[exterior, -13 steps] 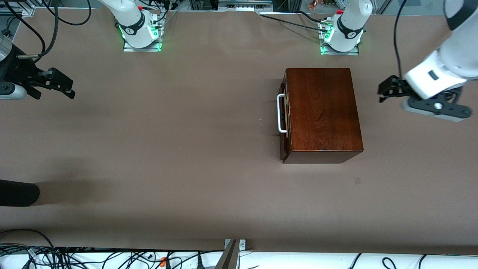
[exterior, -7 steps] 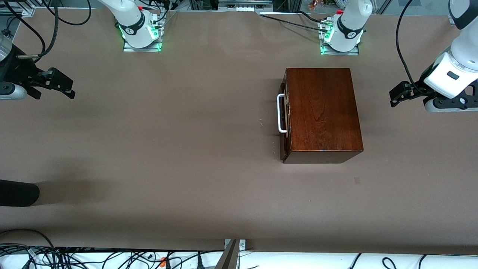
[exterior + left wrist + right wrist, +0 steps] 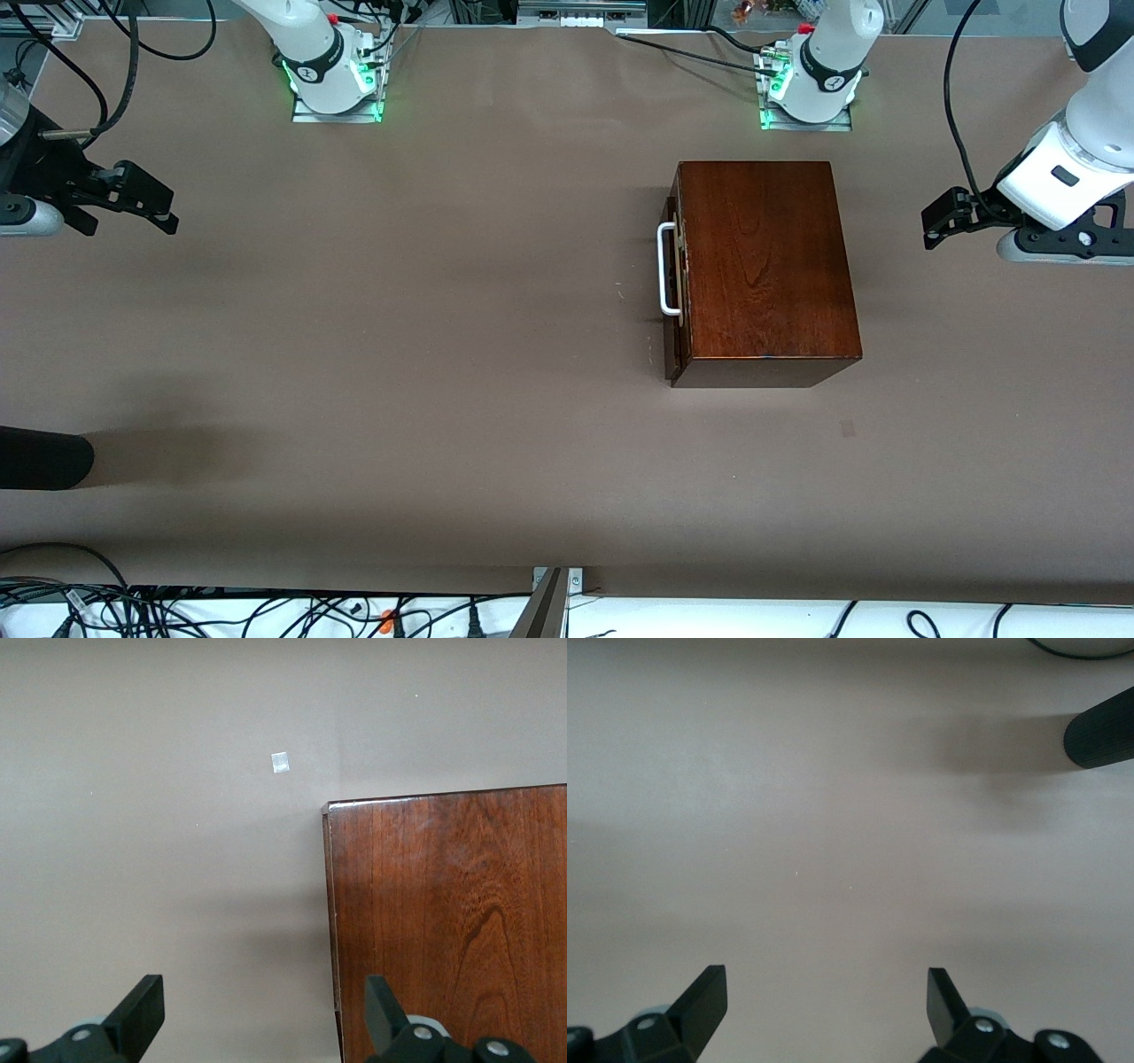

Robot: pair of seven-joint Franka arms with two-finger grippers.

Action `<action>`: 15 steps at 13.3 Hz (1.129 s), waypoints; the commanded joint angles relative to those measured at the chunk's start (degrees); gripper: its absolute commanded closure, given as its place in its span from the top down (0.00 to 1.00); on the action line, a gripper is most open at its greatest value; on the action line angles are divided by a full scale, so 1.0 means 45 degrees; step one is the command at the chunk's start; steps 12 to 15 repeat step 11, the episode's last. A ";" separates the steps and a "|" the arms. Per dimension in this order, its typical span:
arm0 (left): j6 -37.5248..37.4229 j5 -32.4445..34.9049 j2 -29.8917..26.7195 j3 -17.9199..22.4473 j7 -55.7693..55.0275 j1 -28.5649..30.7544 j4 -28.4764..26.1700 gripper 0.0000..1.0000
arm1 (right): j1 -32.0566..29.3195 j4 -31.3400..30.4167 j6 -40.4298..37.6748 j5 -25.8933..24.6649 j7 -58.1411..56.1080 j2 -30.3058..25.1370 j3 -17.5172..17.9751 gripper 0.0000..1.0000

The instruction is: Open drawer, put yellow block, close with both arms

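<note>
Dark glossy wood marked the box [image 3: 762,270], which sat on the brown table [image 3: 399,354] toward the left arm's end, its drawer [image 3: 673,297] pushed in flush and the white loop handle [image 3: 666,268] facing the right arm's end. No yellow block showed in any view; it may already lie inside the shut drawer, so the task looked either finished or not begun, and I could not tell which. The left end effector [image 3: 941,217] hung over bare table just beside the box's back wall, fingers [image 3: 142,1010] spread apart and holding nothing. The right end effector [image 3: 133,199] waited over the right arm's end of the table, also spread and empty. Wide bare table lay in front of the handle, giving ample room for a pull.
</note>
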 commanded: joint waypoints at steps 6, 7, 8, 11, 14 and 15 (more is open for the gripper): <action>-0.0175 -0.0116 -0.0040 -0.0081 0.0329 -0.0086 0.0161 1.00 | -0.0101 0.0180 -0.0004 0.0209 0.0014 0.0077 0.0051 1.00; -0.0175 -0.0116 -0.0021 -0.0081 0.0329 -0.0106 0.0161 1.00 | -0.0101 0.0180 -0.0004 0.0209 0.0014 0.0077 0.0032 1.00; -0.0175 -0.0116 -0.0040 -0.0081 0.0329 -0.0106 0.0161 1.00 | -0.0101 0.0180 -0.0004 0.0209 0.0014 0.0077 0.0032 1.00; -0.0311 -0.0116 0.0018 -0.0120 0.0290 -0.0145 0.0375 1.00 | -0.0101 0.0180 -0.0004 0.0209 0.0014 0.0077 0.0051 1.00; -0.0311 -0.0116 0.0018 -0.0120 0.0290 -0.0145 0.0375 1.00 | -0.0101 0.0180 -0.0004 0.0209 0.0014 0.0077 0.0051 1.00; -0.0311 -0.0116 0.0018 -0.0120 0.0290 -0.0145 0.0375 1.00 | -0.0101 0.0180 -0.0004 0.0209 0.0014 0.0077 0.0051 1.00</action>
